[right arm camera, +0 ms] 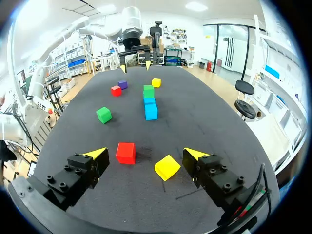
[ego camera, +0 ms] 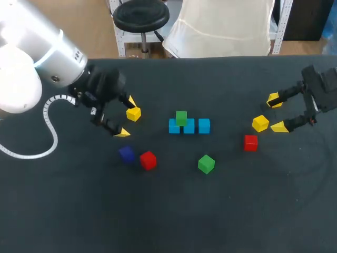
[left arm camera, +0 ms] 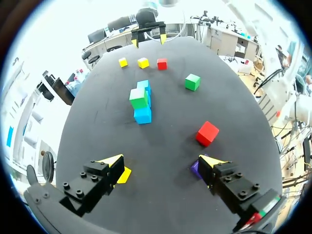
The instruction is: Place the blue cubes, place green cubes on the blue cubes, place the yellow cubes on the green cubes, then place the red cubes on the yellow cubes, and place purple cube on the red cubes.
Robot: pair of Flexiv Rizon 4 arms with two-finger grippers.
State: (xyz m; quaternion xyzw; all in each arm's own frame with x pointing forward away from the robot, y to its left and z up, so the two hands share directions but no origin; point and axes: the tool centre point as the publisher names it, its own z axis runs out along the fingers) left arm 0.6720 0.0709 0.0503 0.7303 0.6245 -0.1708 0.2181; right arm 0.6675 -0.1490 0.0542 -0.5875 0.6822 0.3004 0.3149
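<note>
Left gripper (left arm camera: 161, 162) wide open; its fingers (left arm camera: 97, 180) partly hide a yellow cube (left arm camera: 125, 175) and the purple cube (left arm camera: 195, 168). Right gripper (right arm camera: 145, 153) wide too, red cube (right arm camera: 126, 152) just ahead.

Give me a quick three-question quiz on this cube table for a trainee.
1. How many blue cubes stand in the row at the middle?
2. True or false: the purple cube is stacked on the blue cubes.
3. Which lies nearest the right gripper? A) a yellow cube B) the purple cube C) one of the blue cubes

Key: 1. three; 2. false; 3. A
</note>
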